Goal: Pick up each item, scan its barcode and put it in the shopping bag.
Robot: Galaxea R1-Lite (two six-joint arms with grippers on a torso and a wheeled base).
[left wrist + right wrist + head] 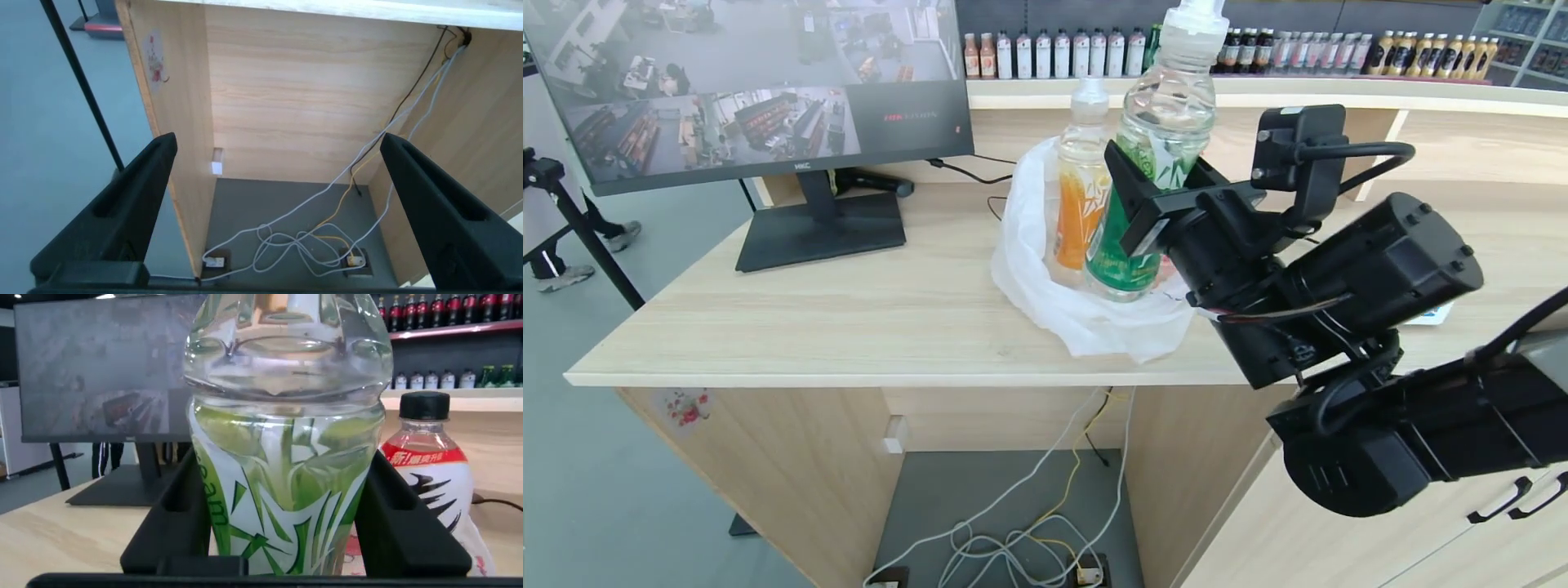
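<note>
My right gripper point(1168, 194) is shut on a clear bottle with a green label point(1168, 114), gripping it around the middle. The bottle's base is down in the opening of the white shopping bag point(1094, 327) on the wooden counter. An orange-labelled bottle point(1082, 196) stands in the bag right beside it. In the right wrist view the green bottle point(286, 457) sits between the fingers of that gripper point(286, 535), and a red-labelled bottle with a black cap point(425, 474) stands just behind. My left gripper point(282, 188) hangs open below the counter, holding nothing.
A monitor point(752, 82) on a black stand occupies the counter's left back. A raised shelf with a row of bottles point(1094, 53) runs behind the bag. A small blue and white item point(1429, 314) lies at the right. Loose cables point(302, 245) lie under the desk.
</note>
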